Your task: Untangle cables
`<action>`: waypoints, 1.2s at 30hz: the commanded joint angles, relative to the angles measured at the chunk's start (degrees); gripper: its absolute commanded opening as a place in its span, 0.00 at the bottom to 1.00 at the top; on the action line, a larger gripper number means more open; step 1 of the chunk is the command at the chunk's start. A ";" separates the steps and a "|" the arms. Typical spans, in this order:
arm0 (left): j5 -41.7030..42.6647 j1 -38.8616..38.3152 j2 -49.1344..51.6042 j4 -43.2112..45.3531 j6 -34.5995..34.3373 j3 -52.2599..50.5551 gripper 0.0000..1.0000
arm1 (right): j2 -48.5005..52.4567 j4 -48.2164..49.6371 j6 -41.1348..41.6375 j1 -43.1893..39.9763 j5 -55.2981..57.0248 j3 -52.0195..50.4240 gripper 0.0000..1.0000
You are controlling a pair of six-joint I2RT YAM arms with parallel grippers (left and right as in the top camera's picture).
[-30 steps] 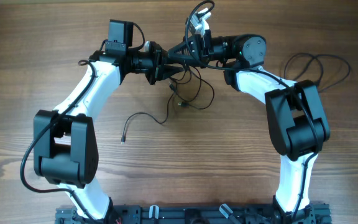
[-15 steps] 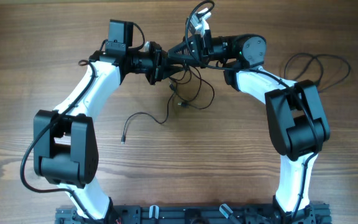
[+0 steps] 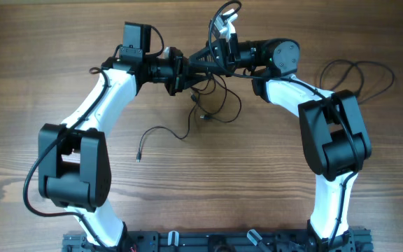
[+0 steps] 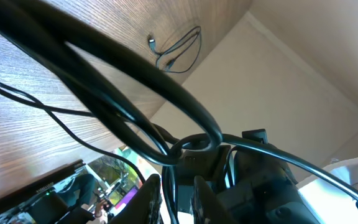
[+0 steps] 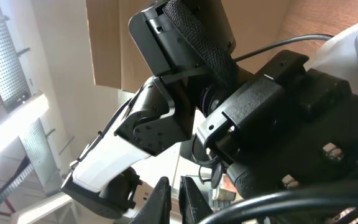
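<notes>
Claws meet at the table's 12 o'clock

Left claw is closing around the cables; right claw is closed, its hold unclear. Loose strands trail toward centre, one plug at 8 o'clock.

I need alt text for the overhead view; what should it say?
The left gripper and right gripper nearly touch at the far side of a wooden table, above tangled black cables. One strand trails away to the left.
</notes>
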 commanded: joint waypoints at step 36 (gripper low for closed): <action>1.51 7.56 0.74 -2.73 11.85 -0.07 0.04 | 0.44 -34.01 -29.75 -0.04 -2.58 0.13 0.06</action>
